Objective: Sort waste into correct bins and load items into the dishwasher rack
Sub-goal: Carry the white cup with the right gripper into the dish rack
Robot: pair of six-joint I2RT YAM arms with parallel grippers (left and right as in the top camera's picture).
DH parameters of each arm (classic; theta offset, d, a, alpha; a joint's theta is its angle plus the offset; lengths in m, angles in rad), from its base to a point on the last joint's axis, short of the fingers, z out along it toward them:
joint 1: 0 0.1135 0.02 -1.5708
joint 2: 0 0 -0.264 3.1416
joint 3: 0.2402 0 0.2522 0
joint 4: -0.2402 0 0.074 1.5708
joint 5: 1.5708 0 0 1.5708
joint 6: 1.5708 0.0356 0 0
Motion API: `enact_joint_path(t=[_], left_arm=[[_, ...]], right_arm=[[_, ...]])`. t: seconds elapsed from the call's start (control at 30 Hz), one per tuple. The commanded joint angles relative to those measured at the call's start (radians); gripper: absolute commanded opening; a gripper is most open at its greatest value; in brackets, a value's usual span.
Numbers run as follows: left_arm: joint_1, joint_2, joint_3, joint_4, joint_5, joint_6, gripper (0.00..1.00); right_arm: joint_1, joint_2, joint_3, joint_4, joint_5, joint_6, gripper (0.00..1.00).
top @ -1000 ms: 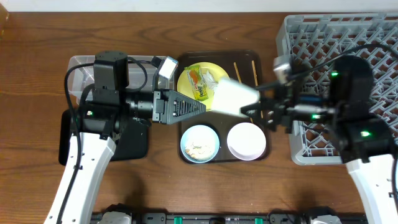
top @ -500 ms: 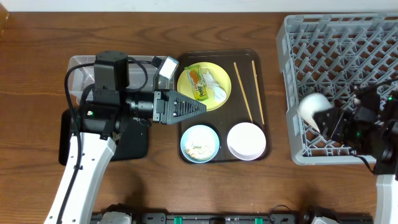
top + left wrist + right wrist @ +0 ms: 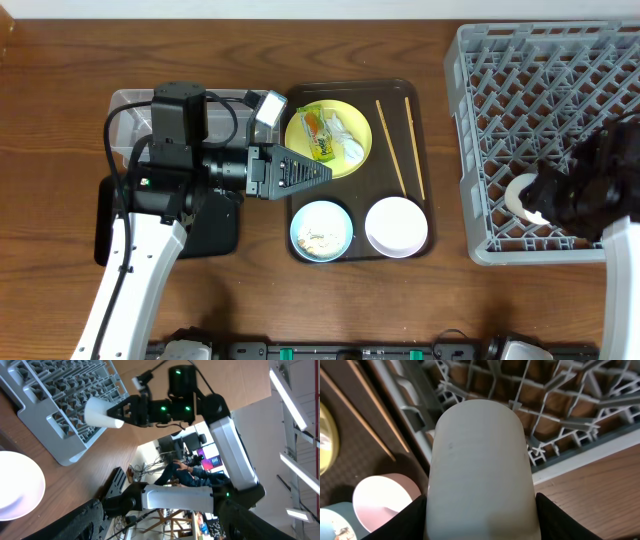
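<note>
My right gripper (image 3: pixel 540 195) is shut on the white cup (image 3: pixel 517 192) and holds it on its side over the front left corner of the grey dishwasher rack (image 3: pixel 540 60). In the right wrist view the cup (image 3: pixel 482 475) fills the space between the fingers (image 3: pixel 482 527), above the rack's edge (image 3: pixel 560 400). My left gripper (image 3: pixel 318 172) is open and empty, hovering over the yellow plate's (image 3: pixel 357 123) near rim. The plate holds the green-and-yellow wrapper (image 3: pixel 318 135) and crumpled white paper (image 3: pixel 350 140). The blue bowl (image 3: pixel 321 231) holds food scraps. The pinkish-white bowl (image 3: pixel 396 226) and the chopsticks (image 3: pixel 390 150) lie beside them.
Plate, bowls and chopsticks sit on a dark brown serving tray (image 3: pixel 360 200). The clear tub (image 3: pixel 130 100) and the black tray (image 3: pixel 215 235) lie at the left, partly under my left arm. The left wrist view looks sideways at the cup (image 3: pixel 102 411) and rack (image 3: pixel 50 390).
My right arm carried the white cup from above the brown tray rightward to the rack's front left corner and lowered it. The left arm has not moved.
</note>
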Motion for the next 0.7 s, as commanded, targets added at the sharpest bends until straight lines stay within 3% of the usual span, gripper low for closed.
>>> enact_joint_path(t=[0.0, 0.2, 0.4, 0.57, 0.67], left_arm=[[0.0, -0.001, 0.02, 0.002, 0.002, 0.009, 0.78], [0.0, -0.001, 0.02, 0.002, -0.006, 0.01, 0.78], [0.0, -0.001, 0.019, 0.002, -0.029, 0.01, 0.79], [-0.013, -0.001, 0.019, -0.002, -0.044, 0.009, 0.78], [-0.075, -0.002, 0.019, -0.048, -0.212, 0.013, 0.78]], right_arm=[[0.016, 0.035, 0.014, 0.0, -0.008, 0.022, 0.52], [0.026, 0.076, 0.014, 0.065, -0.009, 0.045, 0.79], [0.026, 0.075, 0.014, 0.111, -0.048, 0.056, 0.73], [0.026, 0.062, 0.014, 0.113, -0.147, -0.006, 0.76], [0.024, 0.021, 0.015, 0.15, -0.292, -0.08, 0.81]])
